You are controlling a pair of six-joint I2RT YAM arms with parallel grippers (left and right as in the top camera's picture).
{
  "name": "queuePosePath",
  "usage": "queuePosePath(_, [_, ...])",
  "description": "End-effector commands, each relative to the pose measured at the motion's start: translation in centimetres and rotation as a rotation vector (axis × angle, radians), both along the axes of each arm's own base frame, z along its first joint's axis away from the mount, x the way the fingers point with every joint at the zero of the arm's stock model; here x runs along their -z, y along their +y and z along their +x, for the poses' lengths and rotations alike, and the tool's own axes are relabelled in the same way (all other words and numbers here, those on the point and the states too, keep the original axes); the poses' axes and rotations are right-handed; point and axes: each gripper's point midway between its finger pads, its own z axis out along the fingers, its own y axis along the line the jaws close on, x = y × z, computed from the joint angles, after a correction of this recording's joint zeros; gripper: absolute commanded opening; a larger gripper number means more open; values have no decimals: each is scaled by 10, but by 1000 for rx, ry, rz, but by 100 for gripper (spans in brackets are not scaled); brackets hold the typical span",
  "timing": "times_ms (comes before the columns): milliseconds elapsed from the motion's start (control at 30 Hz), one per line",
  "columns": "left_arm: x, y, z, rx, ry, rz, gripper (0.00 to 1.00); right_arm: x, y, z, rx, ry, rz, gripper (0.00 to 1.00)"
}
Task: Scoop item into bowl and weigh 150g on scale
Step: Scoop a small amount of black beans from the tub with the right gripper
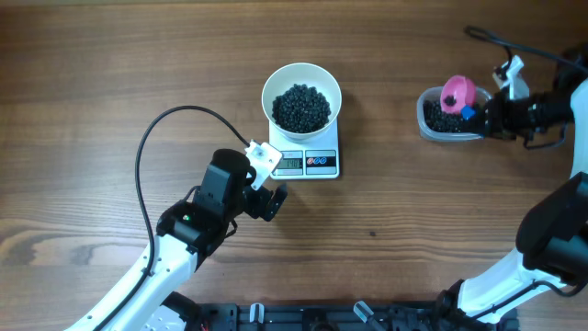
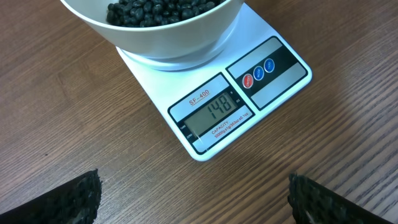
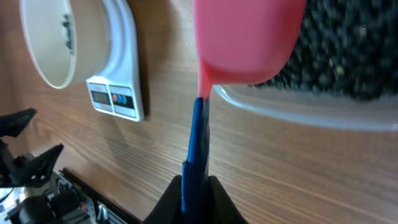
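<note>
Black jaws of the right gripper (image 3: 198,186) fill the bottom of the right wrist view, pinched together on the thin blue handle (image 3: 198,134) of a pink scoop (image 3: 249,37). The scoop's cup sits over the rim of the clear plastic tub (image 3: 298,109), where a stock of black beans (image 3: 348,56) lies. The cup is loaded with a few beans.

Seen from overhead, the tub is at 3 o'clock from the white bowl (image 1: 268,92), well apart from it. The bowl stands on the scale (image 1: 317,165) and already holds a heap of beans. The display (image 2: 214,112) reads 148, just short of the target.

The left gripper (image 1: 268,198) rests with jaws spread wide, empty, at 7 o'clock from the scale and near its front edge.

Overshoot is the main risk: so little is missing that a full scoop would run well past the mark, so only a few beans should go in. A narrow pinch on a slim handle may let the cup roll and scatter beans over the table (image 1: 110,55) on the way across. A nudge against the bowl, or the left arm touching the buttons (image 2: 258,71), could upset the reading.
</note>
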Motion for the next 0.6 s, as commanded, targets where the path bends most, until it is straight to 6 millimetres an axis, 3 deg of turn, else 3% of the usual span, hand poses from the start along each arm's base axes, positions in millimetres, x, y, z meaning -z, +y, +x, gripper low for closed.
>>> queuePosePath(0, [1, 4, 1, -10, -1, 8, 100, -28, 24, 12, -79, -107, 9, 4])
queuePosePath(333, [1, 4, 1, -10, -1, 8, 100, -45, 129, 27, -318, -189, -4, 4])
queuePosePath(567, [2, 4, 1, -10, 0, 8, 100, -48, 184, 25, -443, -243, -16, 4])
